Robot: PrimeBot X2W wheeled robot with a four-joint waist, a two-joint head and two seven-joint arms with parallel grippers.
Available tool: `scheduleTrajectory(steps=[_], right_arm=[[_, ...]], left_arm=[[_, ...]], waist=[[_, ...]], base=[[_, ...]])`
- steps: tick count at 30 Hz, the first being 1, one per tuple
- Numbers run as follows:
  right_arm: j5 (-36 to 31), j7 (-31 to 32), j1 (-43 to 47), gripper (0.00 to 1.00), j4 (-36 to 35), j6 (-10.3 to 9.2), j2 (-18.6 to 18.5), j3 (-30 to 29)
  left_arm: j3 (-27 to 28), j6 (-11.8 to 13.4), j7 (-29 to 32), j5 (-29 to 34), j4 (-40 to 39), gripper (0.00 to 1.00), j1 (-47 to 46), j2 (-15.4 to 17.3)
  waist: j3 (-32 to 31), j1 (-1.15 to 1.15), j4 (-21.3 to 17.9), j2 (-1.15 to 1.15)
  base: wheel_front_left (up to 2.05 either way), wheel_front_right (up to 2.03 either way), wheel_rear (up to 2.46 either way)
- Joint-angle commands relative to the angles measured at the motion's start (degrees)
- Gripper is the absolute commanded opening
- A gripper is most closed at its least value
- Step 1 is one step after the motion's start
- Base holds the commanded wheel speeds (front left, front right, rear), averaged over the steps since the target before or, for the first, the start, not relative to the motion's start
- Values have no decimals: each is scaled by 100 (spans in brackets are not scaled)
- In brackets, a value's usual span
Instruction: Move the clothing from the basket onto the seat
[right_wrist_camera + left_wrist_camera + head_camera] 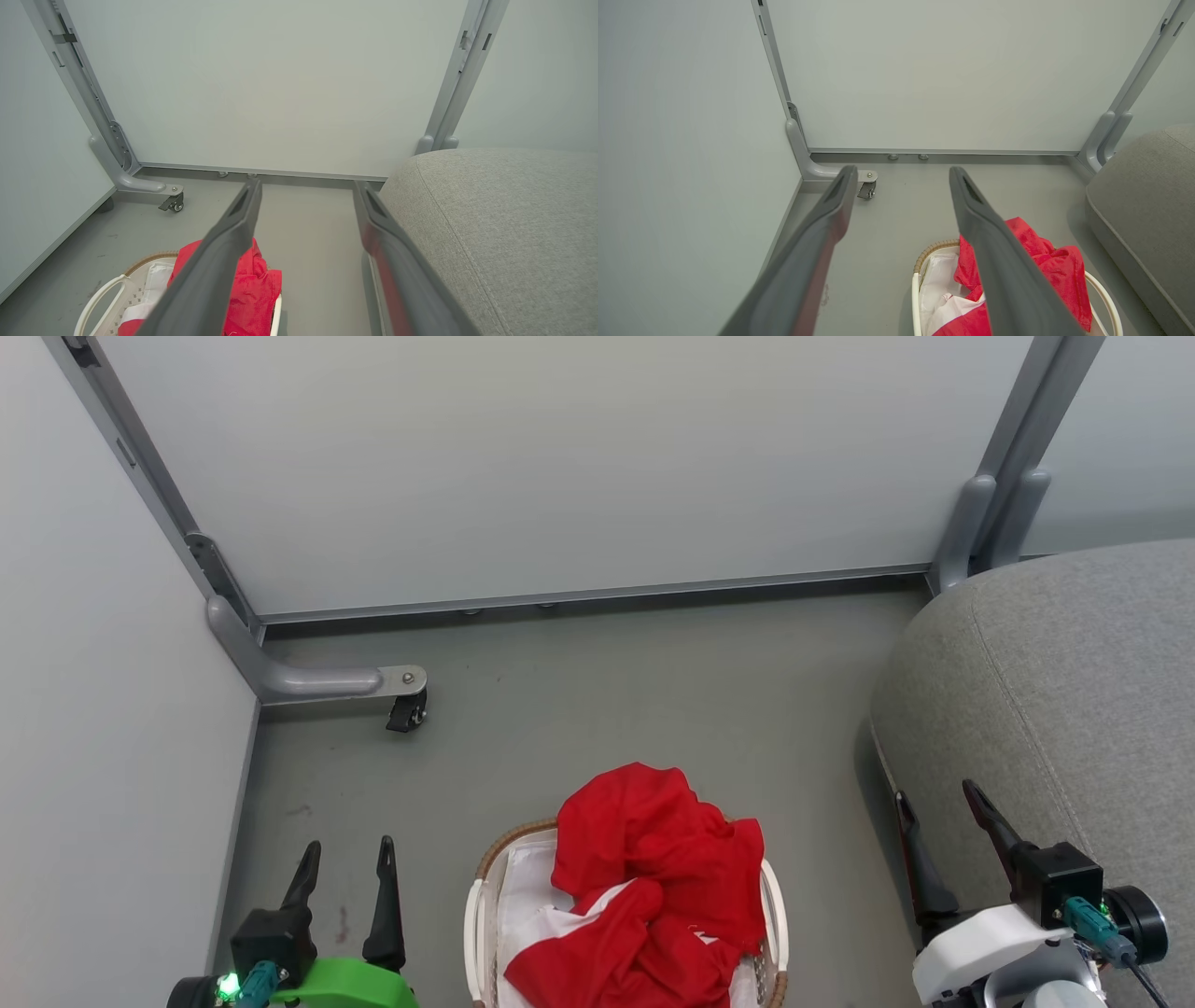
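Red clothing (pixel 653 887) with white trim is heaped in the white basket (pixel 485 896) on the floor at the bottom centre of the head view. It rises above the basket's brown rim. The grey seat (pixel 1064 691) fills the right side. My left gripper (pixel 347 847) stands open, empty, left of the basket. My right gripper (pixel 936 795) stands open, empty, over the seat's left edge. The left wrist view has the clothing (pixel 1045 261) and basket (pixel 924 261) behind the right finger. The right wrist view has the clothing (pixel 257 280), basket (pixel 107 289) and seat (pixel 504 224).
Pale partition panels wall in the space at the back and left. A grey panel foot with a castor (pixel 407 709) sticks out onto the grey floor (pixel 607 709) at the left, and another panel post (pixel 980 532) stands behind the seat.
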Motion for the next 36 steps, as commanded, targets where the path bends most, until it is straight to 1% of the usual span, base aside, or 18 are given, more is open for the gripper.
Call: scheduleTrajectory(steps=[1,13,17,20,24,28,36], right_arm=[[-8,-28,65,100,9,0,-32,3],[-7,-28,49,100,-51,0,-32,23],[2,-28,-12,100,-102,0,-32,52],[0,-28,-105,100,-154,0,-32,60],[-26,-28,-254,100,-198,0,-32,42],[-31,-28,-487,100,-263,0,-31,14],[49,-27,-1077,100,-424,0,-25,142]], left_arm=[[-4,-22,-24,-23,20,100,78,36],[-78,-36,-24,12,34,100,41,36],[-119,-28,-24,-63,28,100,-53,36],[-159,-39,-24,34,43,100,-173,36],[-226,-61,-24,136,97,100,-317,35],[-368,-102,-23,242,243,100,-571,34],[-760,-170,-16,404,897,100,-1357,34]], waist=[[0,0,-1,0],[52,0,-32,0],[165,0,-110,0],[327,0,-191,0],[638,0,-347,0],[1089,0,-526,0],[2126,0,-925,0]], base=[[0,0,0],[0,0,0],[0,0,0],[0,0,0],[0,0,0],[0,0,0],[0,0,0]])
